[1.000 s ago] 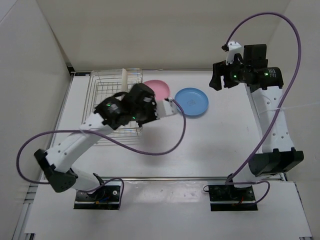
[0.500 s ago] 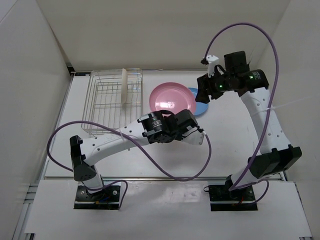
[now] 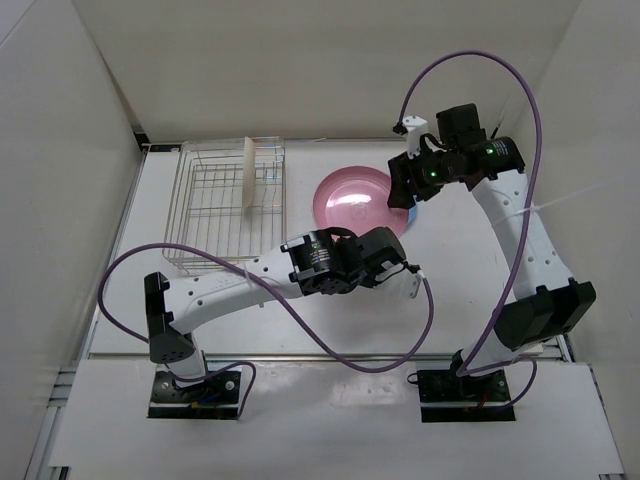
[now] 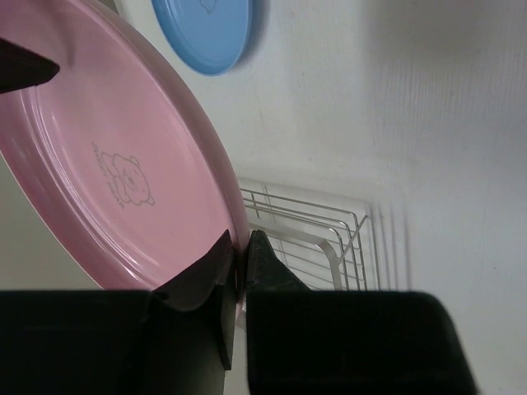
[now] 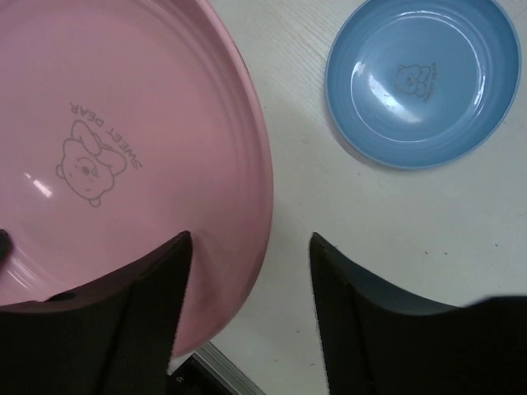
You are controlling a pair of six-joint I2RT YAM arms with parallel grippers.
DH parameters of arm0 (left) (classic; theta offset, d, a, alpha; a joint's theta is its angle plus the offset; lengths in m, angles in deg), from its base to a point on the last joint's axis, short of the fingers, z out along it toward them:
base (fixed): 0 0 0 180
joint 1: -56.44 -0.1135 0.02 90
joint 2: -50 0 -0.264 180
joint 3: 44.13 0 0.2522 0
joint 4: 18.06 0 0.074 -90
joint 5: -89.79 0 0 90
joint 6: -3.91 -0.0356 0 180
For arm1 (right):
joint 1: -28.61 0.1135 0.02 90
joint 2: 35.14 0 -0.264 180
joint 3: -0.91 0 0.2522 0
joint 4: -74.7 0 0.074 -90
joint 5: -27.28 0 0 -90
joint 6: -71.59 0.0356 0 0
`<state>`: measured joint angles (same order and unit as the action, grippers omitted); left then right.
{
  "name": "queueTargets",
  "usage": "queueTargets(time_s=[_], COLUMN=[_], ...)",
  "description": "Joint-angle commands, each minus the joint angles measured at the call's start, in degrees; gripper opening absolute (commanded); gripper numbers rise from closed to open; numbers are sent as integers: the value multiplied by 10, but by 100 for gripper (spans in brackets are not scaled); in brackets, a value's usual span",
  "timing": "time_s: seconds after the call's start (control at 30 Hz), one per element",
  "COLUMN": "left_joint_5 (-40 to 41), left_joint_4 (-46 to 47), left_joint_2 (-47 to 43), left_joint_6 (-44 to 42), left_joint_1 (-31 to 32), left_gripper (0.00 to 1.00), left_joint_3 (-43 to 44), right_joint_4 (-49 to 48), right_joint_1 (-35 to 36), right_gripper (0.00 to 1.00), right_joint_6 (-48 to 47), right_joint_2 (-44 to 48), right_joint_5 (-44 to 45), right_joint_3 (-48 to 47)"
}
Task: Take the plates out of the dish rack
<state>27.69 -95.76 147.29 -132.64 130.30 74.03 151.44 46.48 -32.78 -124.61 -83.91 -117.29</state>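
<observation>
I have left claw [image 4: 237,255] pinched on pink plate [image 3: 352,195] rim | right claw [image 5: 247,243] wide open, hovering over same rim | I see blue plate [image 5: 422,78] flat on counter [image 5: 395,247]

Between the right fingers [image 5: 132,317], pink plate [image 5: 123,123] half blocks passage (blue plate [image 5: 424,78] beyond).

Clad in white link casings on left arm [image 3: 230,285] and right arm [image 3: 530,245], dotted with rows of small dark holes, possibly screw recesses. Fitted with black joint housings showing green indicator lamps [image 3: 432,172]. Wired with one looping purple cable [image 3: 330,350] per arm, down to a black base plate [image 3: 197,393]. Finished in left gripper [image 4: 239,247] and right gripper [image 5: 249,239] with matte black, wedge-shaped fingers [image 5: 140,304]. Marked by a small white fitting [image 3: 415,127] at the right wrist.
</observation>
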Motion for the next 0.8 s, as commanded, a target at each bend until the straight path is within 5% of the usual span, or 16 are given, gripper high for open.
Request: queueTargets(time_s=[0.0,0.2,0.37,0.53,0.7,0.77], left_joint_5=[8,8,22,36,54,65], left_joint_4=[43,55,67,106,139,148], left_joint_2=[-8,-8,-8,-13,-18,-25], left_joint_6=[1,1,1,1,1,1], left_joint_1=[5,5,5,-2,-13,-18], left_gripper=[11,11,11,11,22,37], left_joint_3=[25,19,1,-17,-11,-11], right_joint_4=[-8,-8,-13,-18,-18,-23], right_joint_1=[9,9,9,9,9,9], right_gripper=[60,39,2,0,0,0], right_joint_6=[-4,-4,-4,2,7,13], right_joint_2=[-9,-9,-9,-9,-4,-4], right_joint_5=[3,17,27,44,50,55], right_joint_3=[-1,5,10,15,27,32])
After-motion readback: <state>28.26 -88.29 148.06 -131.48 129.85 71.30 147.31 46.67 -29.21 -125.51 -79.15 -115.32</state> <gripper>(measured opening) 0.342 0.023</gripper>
